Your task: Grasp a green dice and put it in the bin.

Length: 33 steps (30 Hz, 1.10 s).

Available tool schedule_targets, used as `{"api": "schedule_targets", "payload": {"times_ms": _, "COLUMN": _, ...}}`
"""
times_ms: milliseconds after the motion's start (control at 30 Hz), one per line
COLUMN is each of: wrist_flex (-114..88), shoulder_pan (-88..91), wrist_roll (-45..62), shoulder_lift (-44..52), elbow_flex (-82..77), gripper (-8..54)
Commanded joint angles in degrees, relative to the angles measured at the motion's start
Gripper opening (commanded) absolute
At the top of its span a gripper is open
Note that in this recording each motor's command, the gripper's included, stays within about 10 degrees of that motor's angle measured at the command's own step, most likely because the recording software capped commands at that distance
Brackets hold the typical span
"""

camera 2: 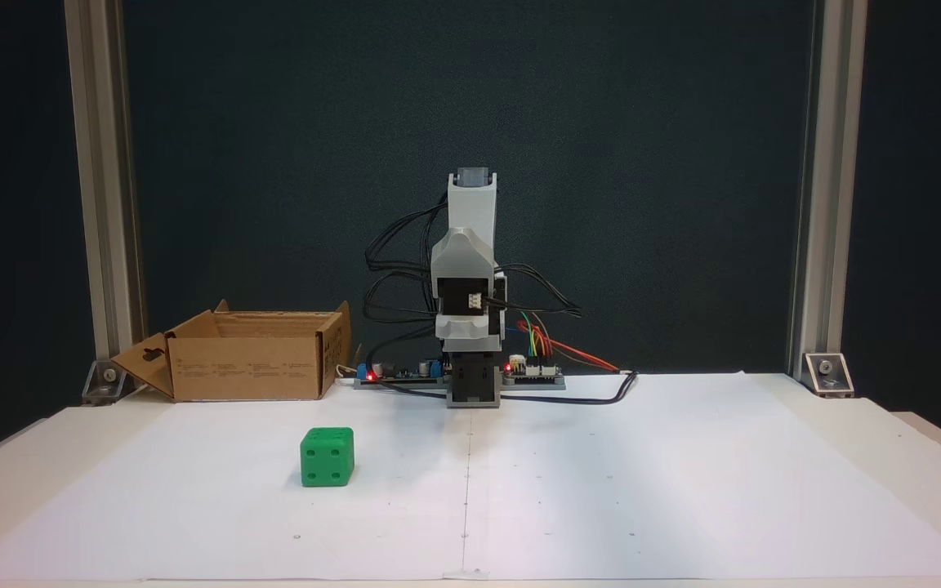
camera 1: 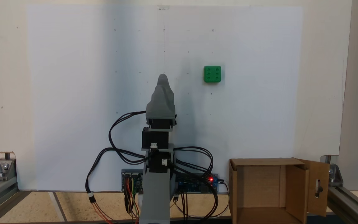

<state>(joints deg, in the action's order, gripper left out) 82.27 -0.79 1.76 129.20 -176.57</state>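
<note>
Whether the folded arm's gripper [camera 1: 163, 77] is parted or closed cannot be told. The green dice [camera 1: 212, 74] sits alone on the white sheet [camera 1: 73, 93], well apart from the open cardboard bin [camera 2: 246, 367] beside the arm's base.

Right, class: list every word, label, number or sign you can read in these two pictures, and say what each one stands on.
Bin: rows of small dark print on its front wall, too small and blurred to read.
Green dice: no digits, only pips; six on the top face, four on the face that shows in the other fixed view.
White sheet: scattered tiny marks and a thin line, no text.
Circuit boards: nothing legible.
</note>
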Motion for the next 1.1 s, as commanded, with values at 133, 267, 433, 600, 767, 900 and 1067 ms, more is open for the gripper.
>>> {"api": "schedule_targets", "payload": {"times_ms": 133, "wrist_flex": -2.72, "shoulder_pan": -0.88, "wrist_roll": -0.97, "shoulder_lift": 6.42, "elbow_flex": -2.55, "gripper": 43.6}}
{"api": "schedule_targets", "payload": {"times_ms": 267, "wrist_flex": -2.72, "shoulder_pan": -0.88, "wrist_roll": -0.97, "shoulder_lift": 6.42, "elbow_flex": -2.55, "gripper": 43.6}}
{"api": "schedule_targets", "payload": {"times_ms": 433, "wrist_flex": -2.72, "shoulder_pan": -0.79, "wrist_roll": -0.97, "shoulder_lift": 6.33, "elbow_flex": -2.64, "gripper": 43.6}}
{"api": "schedule_targets", "payload": {"times_ms": 600, "wrist_flex": -2.72, "shoulder_pan": -0.88, "wrist_roll": -0.97, "shoulder_lift": 6.42, "elbow_flex": -2.55, "gripper": 43.6}}
{"api": "schedule_targets", "payload": {"times_ms": 767, "wrist_flex": -2.72, "shoulder_pan": -0.88, "wrist_roll": -0.97, "shoulder_lift": 6.42, "elbow_flex": -2.64, "gripper": 43.6}}
{"api": "schedule_targets", "payload": {"times_ms": 900, "wrist_flex": -2.64, "shoulder_pan": -0.88, "wrist_roll": -0.88, "shoulder_lift": 6.42, "elbow_flex": -2.55, "gripper": 43.6}}
{"api": "schedule_targets", "payload": {"times_ms": 1067, "wrist_flex": -2.64, "shoulder_pan": -0.79, "wrist_roll": -0.44, "shoulder_lift": 6.42, "elbow_flex": -1.32, "gripper": 43.6}}
